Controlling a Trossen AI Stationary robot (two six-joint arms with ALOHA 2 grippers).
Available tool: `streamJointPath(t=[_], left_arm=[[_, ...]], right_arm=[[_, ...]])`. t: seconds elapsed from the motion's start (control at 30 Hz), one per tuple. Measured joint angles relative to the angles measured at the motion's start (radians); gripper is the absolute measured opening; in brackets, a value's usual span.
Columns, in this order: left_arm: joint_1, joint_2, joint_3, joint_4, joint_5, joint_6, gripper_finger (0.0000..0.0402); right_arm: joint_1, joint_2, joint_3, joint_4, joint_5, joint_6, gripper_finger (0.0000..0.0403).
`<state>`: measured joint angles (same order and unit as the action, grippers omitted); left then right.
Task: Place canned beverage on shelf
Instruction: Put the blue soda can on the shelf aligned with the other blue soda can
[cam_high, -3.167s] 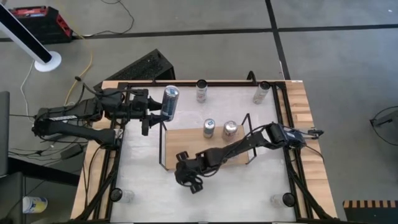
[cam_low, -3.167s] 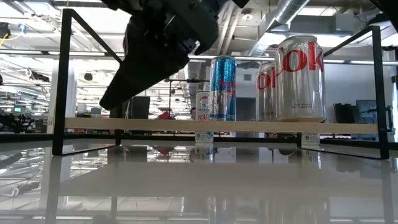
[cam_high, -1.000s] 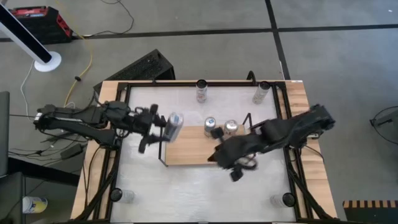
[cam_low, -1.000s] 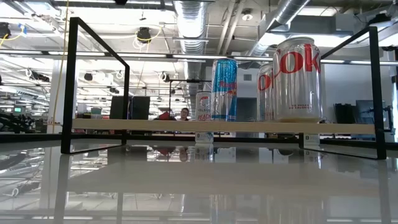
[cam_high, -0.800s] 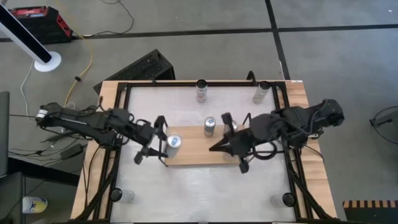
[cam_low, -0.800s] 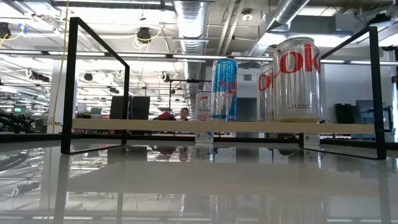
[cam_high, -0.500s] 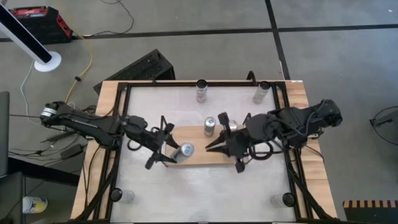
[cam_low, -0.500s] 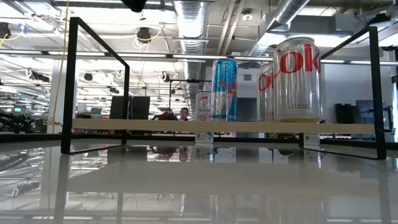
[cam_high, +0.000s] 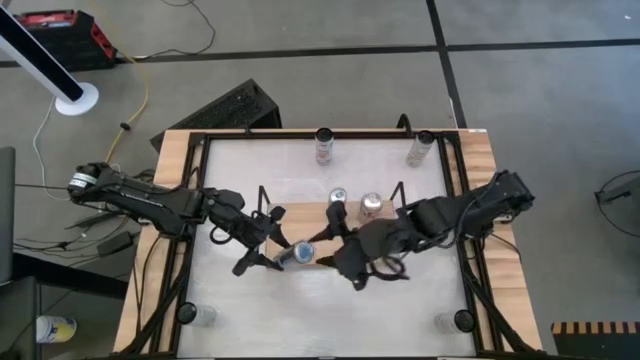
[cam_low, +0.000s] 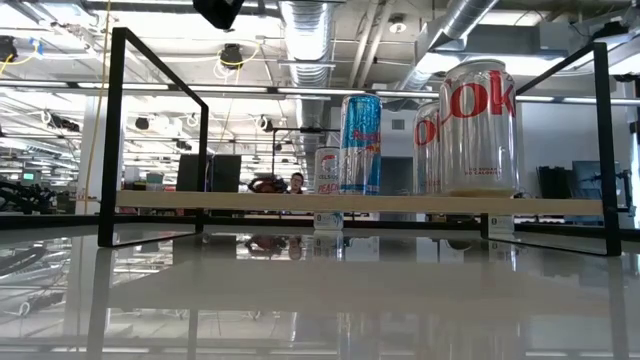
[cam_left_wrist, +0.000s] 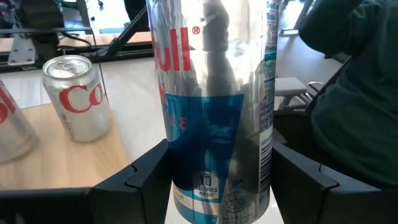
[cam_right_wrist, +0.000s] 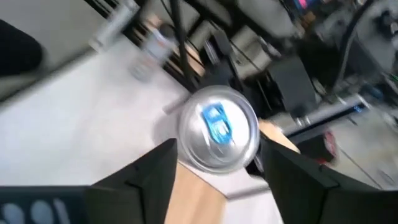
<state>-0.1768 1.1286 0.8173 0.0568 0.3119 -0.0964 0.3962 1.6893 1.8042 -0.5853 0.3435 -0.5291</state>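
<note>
Can (cam_high: 297, 254) clamped in left gripper (cam_high: 279, 252), now tilted over shelf (cam_high: 310, 224) front edge, carried in from beside the rack. Right gripper (cam_high: 322, 243), shut a second ago, now spread wide, facing can's top. Looks like a handover before standing it on the board.

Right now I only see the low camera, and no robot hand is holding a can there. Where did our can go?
Observer: The left gripper has it: a tall silver-and-blue can, clamped between its fingers.
Operator: Is it near the shelf?
Observer: Yes. From above, it is at the front edge of the shelf, toward the left end.
Operator: What's the other arm doing?
Observer: The right gripper points at the can's top, with its fingers open on either side.
</note>
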Motion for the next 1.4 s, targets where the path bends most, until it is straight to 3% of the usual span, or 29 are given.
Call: streamJointPath(t=[0.17,0.37,0.47,0.67,1.03,1.23,1.4], left_arm=[[0.002,-0.002,0.000,-0.027,-0.003,-0.003,0.0206],[0.000,-0.002,0.001,-0.047,-0.001,-0.004,0.0206],[0.001,-0.002,0.001,-0.058,0.022,-0.012,0.0206],[0.000,-0.001,0.001,-0.122,0.048,-0.022,0.0206],[0.000,-0.001,0.001,-0.220,0.039,-0.035,0.0206],[0.001,-0.001,0.001,-0.233,0.020,-0.044,0.0206],[0.000,-0.001,0.001,-0.235,0.021,-0.046,0.0206]], right_arm=[[0.029,0.036,0.000,-0.011,0.202,-0.020,0.0275],[0.052,0.034,0.000,-0.011,0.233,-0.020,0.0276],[0.054,0.031,0.000,-0.022,0.222,0.009,0.0276],[0.009,0.025,0.000,-0.076,0.028,0.065,0.0276],[-0.011,0.025,0.000,-0.071,0.019,0.064,0.0276],[-0.013,0.033,0.000,-0.081,0.018,0.185,0.0276],[-0.013,0.036,0.000,-0.090,-0.016,0.189,0.0276]])
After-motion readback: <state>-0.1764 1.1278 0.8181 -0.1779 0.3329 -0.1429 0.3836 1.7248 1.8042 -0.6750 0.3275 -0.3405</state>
